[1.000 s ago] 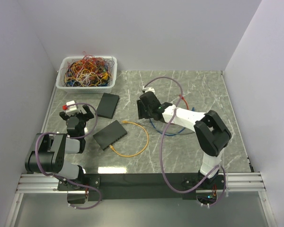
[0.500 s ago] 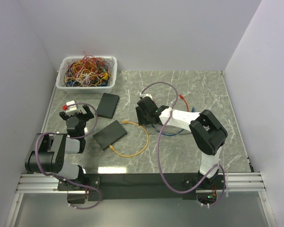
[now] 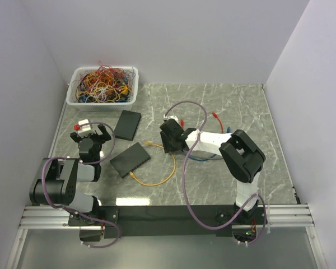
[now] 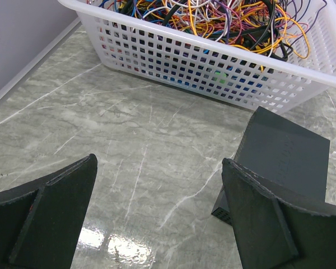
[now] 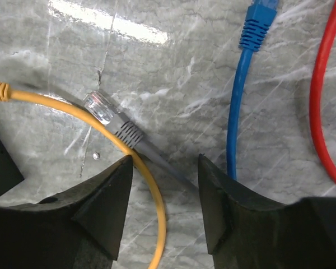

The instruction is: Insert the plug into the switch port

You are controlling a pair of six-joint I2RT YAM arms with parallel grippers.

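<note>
My right gripper [image 5: 165, 168] is open, low over the table, its fingers astride a grey cable whose clear plug [image 5: 98, 106] lies just ahead. A yellow cable [image 5: 148, 190] runs alongside the grey one; its plug end [image 3: 148, 145] lies beside the nearer black switch [image 3: 130, 159]. In the top view the right gripper [image 3: 169, 138] is right of that switch. A second black switch [image 3: 127, 124] lies farther back and also shows in the left wrist view [image 4: 283, 157]. My left gripper [image 4: 157, 224] is open and empty at the table's left.
A white basket [image 3: 78, 101] of tangled cables stands at the back left. A blue cable [image 5: 243, 84] and a red cable [image 5: 322, 95] lie to the right of the grey plug. The yellow cable loops toward the front [image 3: 157, 180].
My right gripper has moved lower and to the front, toward the yellow cable and the nearer switch. The left arm has not moved.
</note>
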